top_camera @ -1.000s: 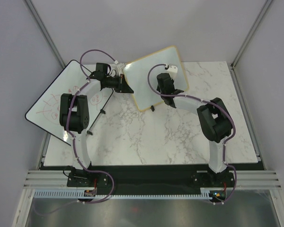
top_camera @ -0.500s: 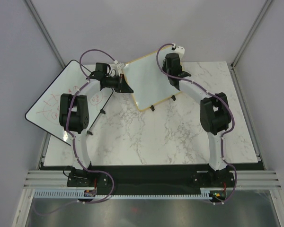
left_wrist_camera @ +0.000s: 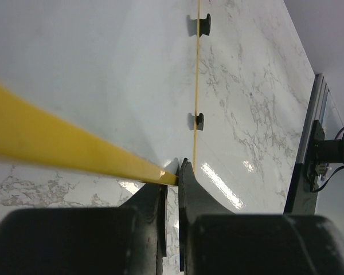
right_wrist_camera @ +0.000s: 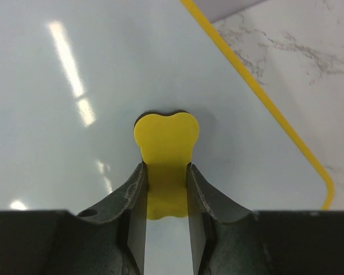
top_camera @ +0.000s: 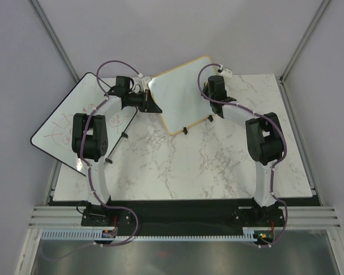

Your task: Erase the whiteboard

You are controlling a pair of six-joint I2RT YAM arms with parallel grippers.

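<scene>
The whiteboard (top_camera: 180, 94) with a tan frame stands tilted on two black feet (top_camera: 184, 131) at the back of the table. My left gripper (top_camera: 153, 106) is shut on its left frame edge; in the left wrist view the fingertips (left_wrist_camera: 173, 172) pinch the yellow-looking frame (left_wrist_camera: 57, 143). My right gripper (top_camera: 211, 93) is over the board's right part, shut on a yellow eraser (right_wrist_camera: 166, 137) that presses on the white surface (right_wrist_camera: 74, 143). The surface in view shows no marks. The right gripper (right_wrist_camera: 166, 189) holds the eraser by its narrow waist.
A larger black-edged whiteboard (top_camera: 63, 123) with red scribbles lies at the left, partly off the marble table (top_camera: 206, 166). Grey walls close in at the back and sides. The board's rounded right corner (right_wrist_camera: 327, 189) is close to the eraser.
My right gripper swept the eraser from the board's middle right up to its top edge, then back down to the right part. My left gripper kept its hold on the frame.
</scene>
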